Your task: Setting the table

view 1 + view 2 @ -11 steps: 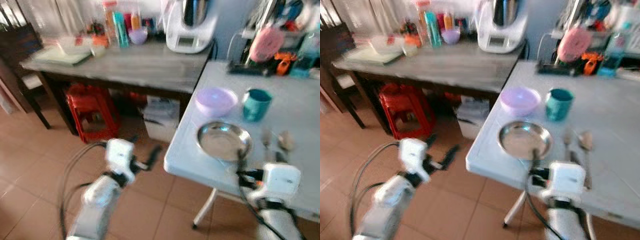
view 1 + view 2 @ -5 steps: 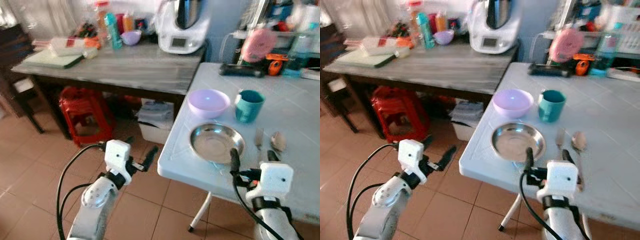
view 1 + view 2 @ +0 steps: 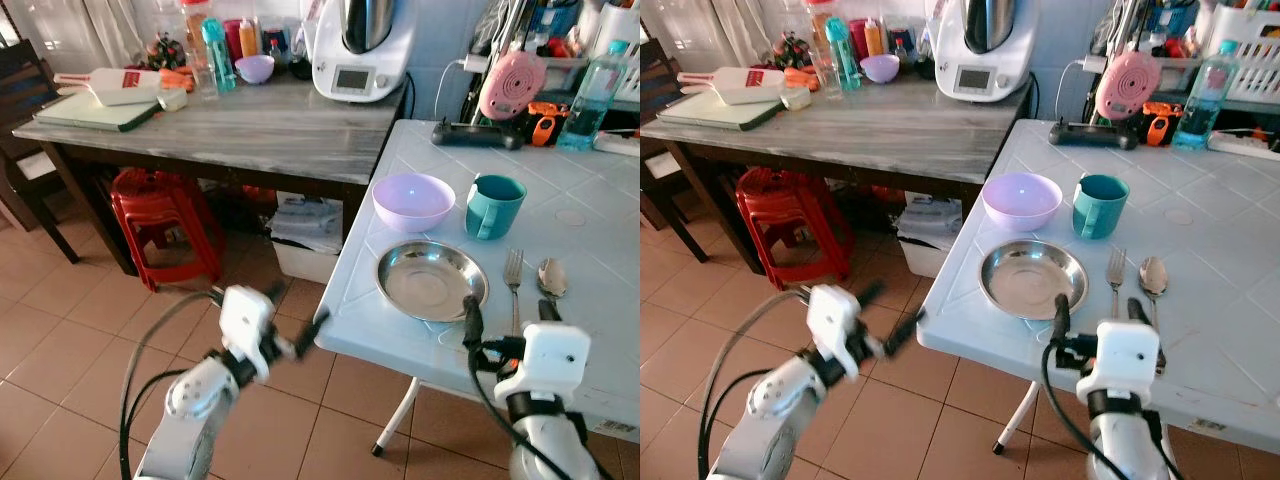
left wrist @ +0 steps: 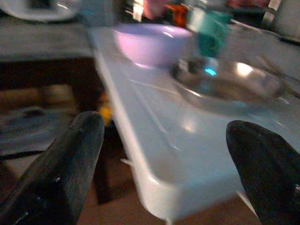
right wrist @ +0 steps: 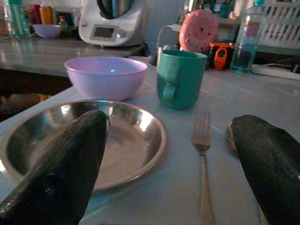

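Terracotta floor tiles [image 3: 60, 330] run under a white table [image 3: 1240, 330] that carries a steel plate [image 3: 1032, 278] near its front edge, with a lilac bowl [image 3: 1021, 199] and a teal mug [image 3: 1099, 205] just behind it and a fork [image 3: 1114, 281] and spoon [image 3: 1152, 278] lying side by side to the plate's right. Over the table's near edge the right gripper [image 3: 1095, 312] hangs with its fingers spread wide and empty, one finger by the plate's rim and the other by the cutlery. Off the table's left corner, above the floor, the left gripper [image 3: 890, 318] is likewise released and holds nothing.
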Robot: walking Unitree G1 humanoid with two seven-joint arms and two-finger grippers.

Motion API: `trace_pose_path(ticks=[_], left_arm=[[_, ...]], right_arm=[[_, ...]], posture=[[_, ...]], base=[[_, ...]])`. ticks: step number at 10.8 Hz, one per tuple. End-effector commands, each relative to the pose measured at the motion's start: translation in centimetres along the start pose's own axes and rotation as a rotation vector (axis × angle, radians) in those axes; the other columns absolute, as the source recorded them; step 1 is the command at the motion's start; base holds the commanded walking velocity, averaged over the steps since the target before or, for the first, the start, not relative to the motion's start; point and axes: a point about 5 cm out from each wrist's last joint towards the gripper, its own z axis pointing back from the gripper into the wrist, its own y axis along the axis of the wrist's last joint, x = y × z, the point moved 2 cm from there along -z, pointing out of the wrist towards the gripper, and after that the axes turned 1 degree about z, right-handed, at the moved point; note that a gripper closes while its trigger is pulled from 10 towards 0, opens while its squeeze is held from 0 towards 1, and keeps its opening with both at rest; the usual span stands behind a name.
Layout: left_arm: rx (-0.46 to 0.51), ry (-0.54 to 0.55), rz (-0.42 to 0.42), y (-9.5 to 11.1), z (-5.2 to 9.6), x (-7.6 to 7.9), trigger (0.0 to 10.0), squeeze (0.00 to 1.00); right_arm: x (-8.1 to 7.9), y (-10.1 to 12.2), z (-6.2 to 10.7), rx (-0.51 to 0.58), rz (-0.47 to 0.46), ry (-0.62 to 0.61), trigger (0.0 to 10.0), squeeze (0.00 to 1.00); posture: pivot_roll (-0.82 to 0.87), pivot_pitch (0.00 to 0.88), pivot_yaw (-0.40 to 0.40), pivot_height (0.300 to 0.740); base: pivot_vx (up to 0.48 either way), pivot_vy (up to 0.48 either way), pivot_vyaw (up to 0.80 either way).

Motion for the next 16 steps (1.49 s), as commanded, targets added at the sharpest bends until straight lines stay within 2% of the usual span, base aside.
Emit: trace_pose_path(ticks=[1, 4, 5, 6, 10, 12, 14, 16], left_arm=[[-0.013, -0.046, 0.006, -0.1, 0.1, 0.1, 10.0, 0.0], [-0.076, -0.185, -0.038, -0.3, 0.9, 0.6, 10.0, 0.0], [-0.063, -0.199, -0.064, 0.0, 1.1, 0.5, 10.0, 0.0], [-0.057, -0.21, -0.046, 0.2, 1.5, 0.7, 10.0, 0.0], [-0.034, -0.214, -0.083, 1.2, 1.5, 0.7, 10.0, 0.0], [-0.019, -0.211, -0.093, 1.6, 1.3, 0.8, 10.0, 0.0], [-0.018, -0.207, -0.096, 1.5, 1.1, 0.9, 10.0, 0.0], [-0.03, -0.199, -0.084, 1.0, 1.1, 0.8, 10.0, 0.0]], right_arm=[[0.2, 0.0, -0.3, -0.007, -0.016, 0.001, 10.0, 0.0], [0.9, -0.2, -1.8, -0.047, -0.059, 0.031, 10.0, 0.0], [1.2, -0.3, -2.4, -0.069, -0.079, 0.052, 10.0, 0.0], [1.2, -0.6, -2.8, -0.093, -0.079, 0.073, 10.0, 0.0], [1.4, -0.5, -4.3, -0.117, -0.098, 0.123, 10.0, 0.0], [2.0, -0.6, -4.9, -0.137, -0.11, 0.101, 10.0, 0.0], [2.8, -1.2, -5.1, -0.177, -0.139, 0.06, 10.0, 0.0], [2.3, -1.6, -5.9, -0.195, -0.147, 0.087, 10.0, 0.0]], posture=[[0.0, 0.0, 0.061, 0.74], [0.0, 0.015, 0.066, 0.74], [0.0, 0.02, 0.07, 0.74], [0.01, 0.019, 0.071, 0.74], [0.01, 0.017, 0.078, 0.74], [0.01, 0.016, 0.077, 0.74], [0.01, 0.013, 0.074, 0.74], [0.02, 0.01, 0.075, 0.74]], base=[[0.0, 0.0, 0.0], [0.0, 0.0, 0.0], [0.0, 0.0, 0.0], [0.0, 0.0, 0.0], [0.0, 0.0, 0.0], [0.0, 0.0, 0.0], [0.0, 0.0, 0.0], [0.0, 0.0, 0.0]])
